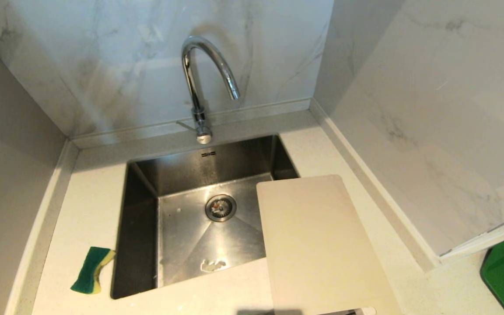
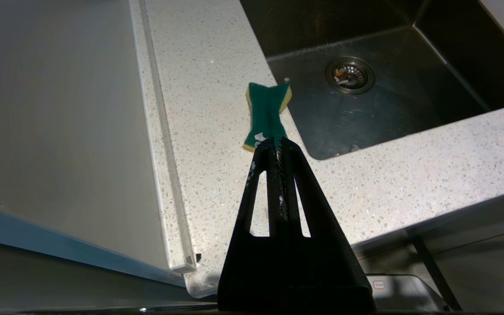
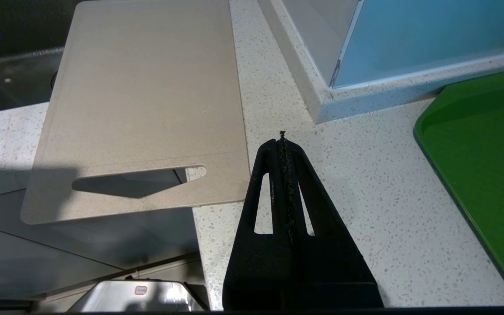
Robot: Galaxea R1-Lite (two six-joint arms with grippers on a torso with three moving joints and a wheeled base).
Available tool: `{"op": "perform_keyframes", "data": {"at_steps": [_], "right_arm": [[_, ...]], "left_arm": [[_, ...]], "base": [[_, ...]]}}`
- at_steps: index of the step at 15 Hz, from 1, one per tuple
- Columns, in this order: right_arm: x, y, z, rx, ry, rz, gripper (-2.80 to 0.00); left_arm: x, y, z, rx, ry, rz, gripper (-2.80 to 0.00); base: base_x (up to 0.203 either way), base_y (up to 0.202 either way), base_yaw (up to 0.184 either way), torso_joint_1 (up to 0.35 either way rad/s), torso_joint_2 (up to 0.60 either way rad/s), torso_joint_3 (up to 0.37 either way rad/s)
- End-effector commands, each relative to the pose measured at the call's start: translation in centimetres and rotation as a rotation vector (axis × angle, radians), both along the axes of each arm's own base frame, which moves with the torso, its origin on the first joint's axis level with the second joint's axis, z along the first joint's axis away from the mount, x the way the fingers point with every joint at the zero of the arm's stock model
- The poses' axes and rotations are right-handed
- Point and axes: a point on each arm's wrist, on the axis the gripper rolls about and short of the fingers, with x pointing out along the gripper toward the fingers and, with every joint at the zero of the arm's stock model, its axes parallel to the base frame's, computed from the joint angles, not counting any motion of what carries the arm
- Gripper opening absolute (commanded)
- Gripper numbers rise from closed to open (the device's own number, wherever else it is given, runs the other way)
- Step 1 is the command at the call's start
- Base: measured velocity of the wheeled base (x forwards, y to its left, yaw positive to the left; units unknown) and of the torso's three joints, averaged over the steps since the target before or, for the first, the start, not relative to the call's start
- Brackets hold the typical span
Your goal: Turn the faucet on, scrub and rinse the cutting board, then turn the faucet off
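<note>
Cutting board lies flat on the counter at the sink's right, one corner over the basin, its handle slot overhanging the counter's front edge. Sink holds a whitish patch, perhaps foam, and food scraps in the drain. No writing is legible. Both left gripper and right gripper are closed, empty.

Bright, sharp; glare on faucet
</note>
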Motion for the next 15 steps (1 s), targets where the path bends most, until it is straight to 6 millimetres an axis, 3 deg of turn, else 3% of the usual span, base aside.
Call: {"op": "perform_keyframes", "data": {"at_steps": [1,15], "right_arm": [[0.00,0.00,0.02,0.008,-0.002,-0.001,-2.80],[0.00,0.00,0.02,0.010,-0.002,-0.001,-2.80]], "left_arm": [[0.02,0.00,-0.05,-0.001,0.003,-0.001,-2.80],[0.02,0.00,-0.05,-0.001,0.003,0.000,-2.80]], "base": [[0.000,0.000,0.000,0.000,0.00,0.000],[0.000,0.000,0.000,0.000,0.00,0.000]]}}
